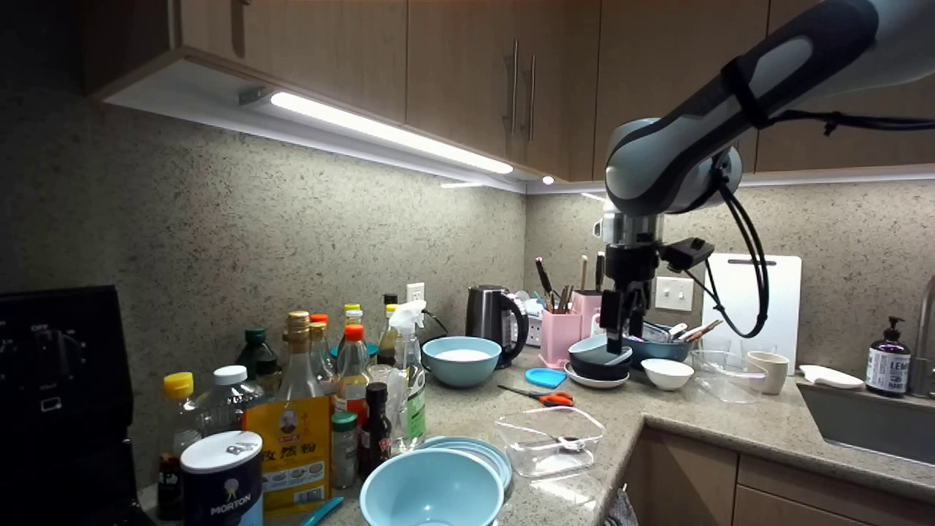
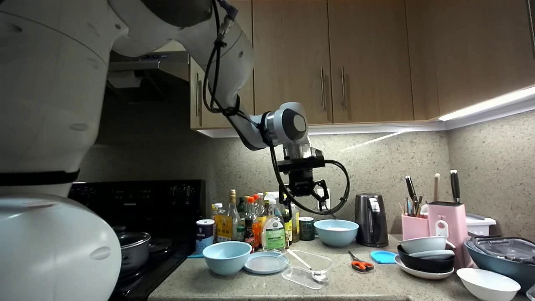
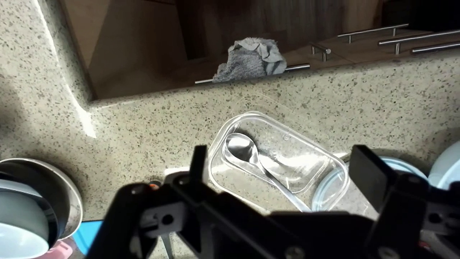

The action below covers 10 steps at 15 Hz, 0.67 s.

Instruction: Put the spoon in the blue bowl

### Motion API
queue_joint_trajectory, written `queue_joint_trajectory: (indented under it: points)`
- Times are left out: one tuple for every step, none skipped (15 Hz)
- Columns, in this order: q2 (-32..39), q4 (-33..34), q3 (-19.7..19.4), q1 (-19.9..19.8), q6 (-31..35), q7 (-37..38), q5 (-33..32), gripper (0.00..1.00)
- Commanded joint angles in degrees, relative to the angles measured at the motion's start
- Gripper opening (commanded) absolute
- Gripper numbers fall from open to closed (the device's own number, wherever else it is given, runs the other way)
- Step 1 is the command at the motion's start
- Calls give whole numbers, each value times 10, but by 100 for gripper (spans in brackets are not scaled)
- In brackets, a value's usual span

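The silvery spoon [image 2: 319,276] lies in a clear plastic container [image 2: 307,286], its handle slanting up toward the rim. It also shows in an exterior view [image 1: 571,443] and in the wrist view [image 3: 253,157], where its handle end is hidden by the gripper body. The pale turquoise blue bowl [image 2: 227,259] stands at the stove end of the counter, and it also shows in an exterior view [image 1: 431,489]. At the right edge of the wrist view, the bowl [image 3: 445,165] is only partly seen. My gripper [image 2: 304,205] is open and empty, well above the counter; its fingers [image 3: 278,154] frame the spoon from above.
Light-blue lids [image 2: 266,263] lie between bowl and container. Several bottles [image 2: 250,228] line the wall. Another light-blue bowl [image 2: 336,233] stands by the kettle [image 2: 371,219]. Scissors [image 2: 361,265], a blue item [image 2: 383,256] and stacked bowls [image 2: 426,261] lie further along. The counter edge [image 3: 251,84] borders the container.
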Motion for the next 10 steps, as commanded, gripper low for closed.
queue_joint_trajectory:
  points:
    - [88,84,27,-15,-49,-37,15,100]
    - [109,105,33,-13,-61,-33,4,100]
    - [131,130,39,-10,-75,-34,-6,100]
    - [152,155,47,-5,-88,-33,-14,100]
    - [170,177,53,-2,-98,-34,-20,100]
    - [188,198,59,3,-106,-29,-31,100]
    - [203,217,62,9,-114,-21,-47,100]
    - [172,171,64,-2,-88,-12,-29,100]
    - [184,184,67,0,-90,-10,-31,100]
    - [188,185,68,0,-90,-10,-31,100]
